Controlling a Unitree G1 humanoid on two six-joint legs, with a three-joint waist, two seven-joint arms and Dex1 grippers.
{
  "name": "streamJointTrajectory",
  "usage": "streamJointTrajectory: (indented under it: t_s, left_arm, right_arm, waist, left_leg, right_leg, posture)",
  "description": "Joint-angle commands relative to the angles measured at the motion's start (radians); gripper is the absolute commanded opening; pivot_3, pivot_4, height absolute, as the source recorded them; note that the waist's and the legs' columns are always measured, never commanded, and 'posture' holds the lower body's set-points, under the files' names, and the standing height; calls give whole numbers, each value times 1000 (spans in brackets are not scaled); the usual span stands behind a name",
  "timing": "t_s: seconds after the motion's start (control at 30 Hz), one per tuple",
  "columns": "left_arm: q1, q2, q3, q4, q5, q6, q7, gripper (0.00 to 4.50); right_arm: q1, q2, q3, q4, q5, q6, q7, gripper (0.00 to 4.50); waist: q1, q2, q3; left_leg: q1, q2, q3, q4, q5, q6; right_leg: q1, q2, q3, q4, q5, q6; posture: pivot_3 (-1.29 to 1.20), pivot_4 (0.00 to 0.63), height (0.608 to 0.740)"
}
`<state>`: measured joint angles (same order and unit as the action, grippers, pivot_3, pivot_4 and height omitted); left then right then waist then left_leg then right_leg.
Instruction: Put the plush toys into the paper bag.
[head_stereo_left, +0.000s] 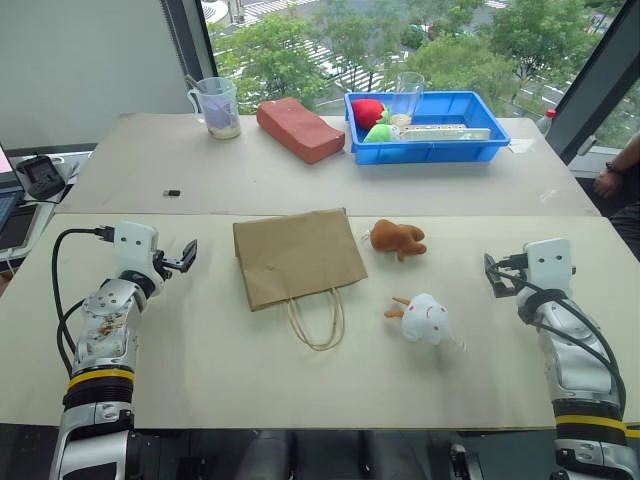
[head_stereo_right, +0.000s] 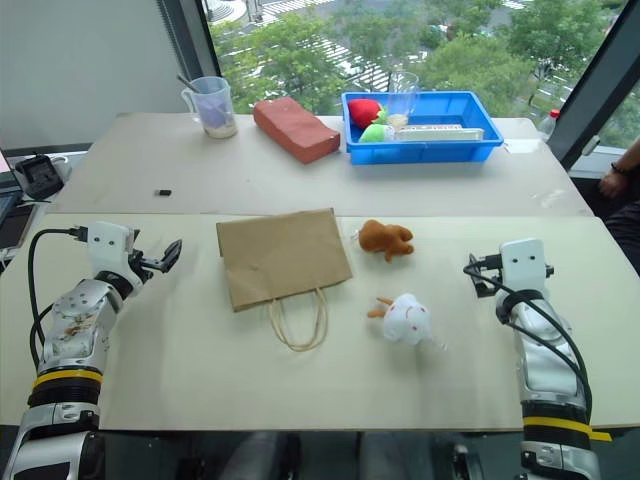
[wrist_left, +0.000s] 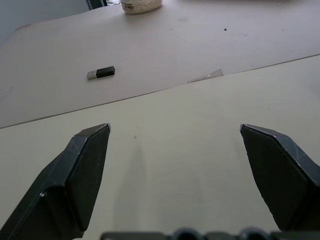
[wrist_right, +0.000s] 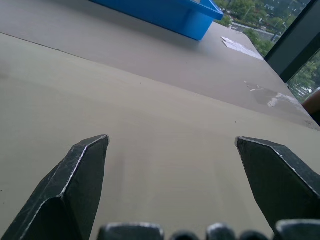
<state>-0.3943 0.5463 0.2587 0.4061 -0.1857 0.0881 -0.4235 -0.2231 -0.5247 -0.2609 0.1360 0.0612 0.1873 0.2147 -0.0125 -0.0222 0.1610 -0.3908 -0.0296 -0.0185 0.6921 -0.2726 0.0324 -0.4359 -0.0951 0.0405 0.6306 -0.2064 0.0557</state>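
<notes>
Left wrist view: the left claw (wrist_left: 175, 137) stands wide open over the bare pale table (wrist_left: 180, 165), its two black fingers (wrist_left: 82, 170) far apart with nothing between them and nothing touched. A small black USB stick (wrist_left: 100, 73) lies ahead of it on the far table board. From the right wrist, the right claw (wrist_right: 172, 142) is spread just as wide, empty, hovering over the table surface.

Taking the paper bag (head_stereo_left: 298, 255) as the landmark: it lies flat on the table, brown kraft, its mouth and pale cord handles (head_stereo_left: 318, 322) toward the robot. The left claw sits well to the bag's left, the right claw well to its right, past both toys. The brown plush toy (head_stereo_left: 398, 238) lies just to the right of the bag's far corner, on its side, stubby limbs out. The white plush toy (head_stereo_left: 425, 318) lies right of the handles, rounded, with red marks and orange bits. Neither toy touches the bag. Beyond the bag stand a blue bin (head_stereo_left: 430, 140), a reddish block (head_stereo_left: 299, 129) and a clear jug (head_stereo_left: 217, 107).
</notes>
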Motion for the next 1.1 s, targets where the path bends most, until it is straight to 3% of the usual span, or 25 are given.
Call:
streamJointTrajectory:
  t_s: [0.03, 0.3, 0.47, 0.63, 0.9, 1.1]
  left_arm:
    - [-2, 27, 22, -34, -8, -15, -10, 4434]
    - [-32, 97, 23, -94, -55, 28, -108, 4434]
    - [-59, 182, -20, -277, -179, 144, -349, 4434]
    - [-150, 272, -181, -430, -222, 182, -648, 4434]
    - [-206, 242, -437, -422, -93, -22, -908, 4434]
    - [-193, 224, -526, -367, -10, -211, -998, 4434]
  right_arm:
    - [-18, -15, -26, -24, 3, -14, -6, 4500]
    - [-54, -46, -33, -96, 57, 53, 67, 4500]
    - [-87, -133, -1, -188, 126, 128, 233, 4500]
    - [-84, -222, 47, -341, 251, 230, 447, 4500]
    - [-72, -300, 117, -659, 502, 446, 643, 4500]
    - [-94, -358, 124, -785, 638, 575, 665, 4500]
  waist:
    - [0, 0, 0]
    - [-1, 0, 0]
    - [1, 0, 0]
    - [1, 0, 0]
    - [-2, 0, 0]
    - [1, 0, 0]
  left_leg:
    - [0, 0, 0, 0, 0, 0]
    - [0, 0, 0, 0, 0, 0]
    - [-1, 1, 0, 0, 0, 0]
    - [-1, 2, 0, 0, 0, 1]
    - [0, 3, 1, 1, -1, 2]
    - [0, 4, 0, 2, -1, 2]
  right_leg:
    - [0, 0, 0, 0, 0, 0]
    - [0, 0, 0, 0, 0, 0]
    - [0, 0, -1, 0, 0, 0]
    - [1, 2, -2, -2, 0, 0]
    - [4, 4, -2, -4, 0, 0]
    - [4, 3, -2, -5, 0, 0]
  posture:
    - [0, 150, 740]
    - [0, 150, 740]
    - [0, 150, 740]
    - [0, 150, 740]
    - [0, 150, 740]
    - [0, 150, 740]
